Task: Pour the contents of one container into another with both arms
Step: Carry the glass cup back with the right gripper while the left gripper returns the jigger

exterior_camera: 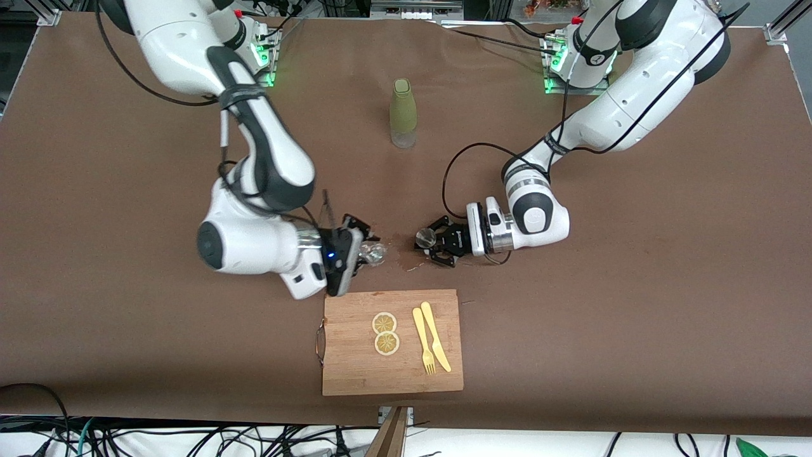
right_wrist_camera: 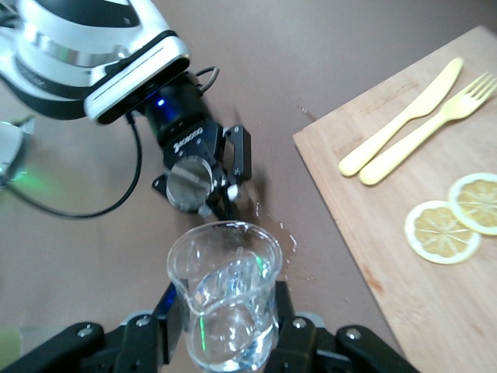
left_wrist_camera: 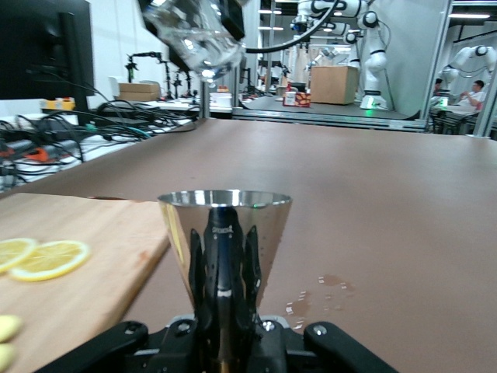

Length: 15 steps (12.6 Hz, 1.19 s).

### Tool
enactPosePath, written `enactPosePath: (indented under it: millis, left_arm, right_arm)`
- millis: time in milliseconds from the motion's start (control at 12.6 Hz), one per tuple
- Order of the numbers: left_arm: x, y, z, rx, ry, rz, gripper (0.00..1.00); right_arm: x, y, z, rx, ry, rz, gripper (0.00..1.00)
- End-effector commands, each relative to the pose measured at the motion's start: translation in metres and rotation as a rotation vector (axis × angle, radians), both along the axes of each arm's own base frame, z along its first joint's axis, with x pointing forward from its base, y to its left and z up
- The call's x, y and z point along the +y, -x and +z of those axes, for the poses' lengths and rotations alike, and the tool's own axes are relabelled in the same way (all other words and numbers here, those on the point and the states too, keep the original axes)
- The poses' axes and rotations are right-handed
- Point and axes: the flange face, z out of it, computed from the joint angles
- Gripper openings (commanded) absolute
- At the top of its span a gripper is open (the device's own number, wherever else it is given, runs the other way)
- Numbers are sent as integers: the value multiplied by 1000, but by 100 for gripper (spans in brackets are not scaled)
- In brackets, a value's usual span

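Observation:
My left gripper [exterior_camera: 436, 244] is shut on a small silver cone-shaped metal cup [exterior_camera: 424, 238], held low over the brown table with its mouth up [left_wrist_camera: 225, 203]. The black fingers [left_wrist_camera: 252, 252] clamp the cup's narrow lower part. My right gripper [exterior_camera: 359, 251] is shut on a clear glass beaker [exterior_camera: 374, 254] with some water in it [right_wrist_camera: 227, 299]. The beaker hangs tilted [left_wrist_camera: 194, 39], higher than the metal cup and a short way from it toward the right arm's end, spout toward the cup [right_wrist_camera: 190, 183].
Wet spots [exterior_camera: 406, 254] lie on the table between the grippers. A wooden cutting board [exterior_camera: 355, 368] nearer the camera carries two lemon slices [exterior_camera: 384, 324] and a yellow knife and fork [exterior_camera: 431, 339]. A green bottle [exterior_camera: 403, 114] stands farther back.

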Motion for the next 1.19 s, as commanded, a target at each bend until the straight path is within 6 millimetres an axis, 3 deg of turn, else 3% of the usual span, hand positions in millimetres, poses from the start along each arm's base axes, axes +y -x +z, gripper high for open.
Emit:
enactPosePath:
  millis: [0,159,476,713,951,1110]
  left_arm:
    - [32,-19,18,-12,14,70,0]
    - [65,-32,25,-22,37,78,0]
    - [156,-52,23,-38,119,54,0]
    - [253,-63,50,8,25,-41,0]
    - [315,-49,52,29,33,-121,0]
    - [369,-33,48,60,27,-140,0]
  right_arm:
    - [-50,-12,3,12,-145,84,27]
    - [-101,-17,-10,-7,-218,157,27]
    - [-209,-9,-48,-42,-405,265,27]
    - [-262,14,-91,-126,-493,370,27]
    - [-311,38,-130,-209,-514,467,27]
    - [-341,51,-154,-238,-513,504,27]
